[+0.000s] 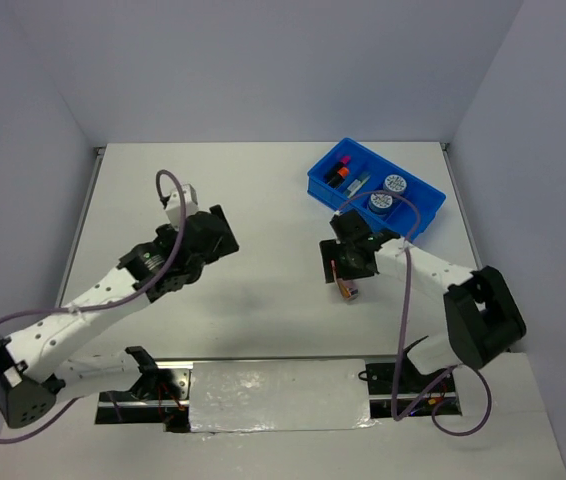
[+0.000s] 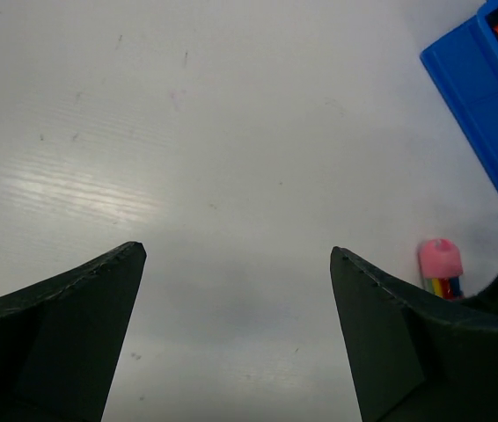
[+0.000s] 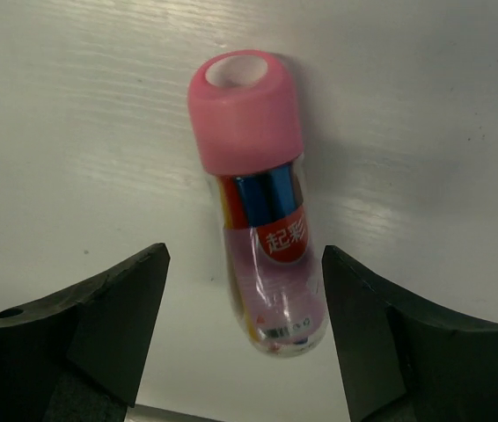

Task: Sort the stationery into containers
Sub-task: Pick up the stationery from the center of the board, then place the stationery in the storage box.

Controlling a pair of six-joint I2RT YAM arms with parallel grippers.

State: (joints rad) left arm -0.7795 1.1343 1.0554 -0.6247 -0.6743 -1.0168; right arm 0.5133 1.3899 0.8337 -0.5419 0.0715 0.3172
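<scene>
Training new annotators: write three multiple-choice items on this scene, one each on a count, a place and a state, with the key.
1. Round tubs in the tray: A one; B two; C four.
2. The pink-capped tube lies: A in the tray; B atop a tub; C on the table, between the right gripper fingers.
3. The left gripper is: A open and empty; B shut on a pen; C shut on the tube.
Key: 1 B, two sit side by side in the top view; 2 C, the right wrist view shows it lying flat between the open fingers; 3 A, only bare table shows between its spread fingers.
</scene>
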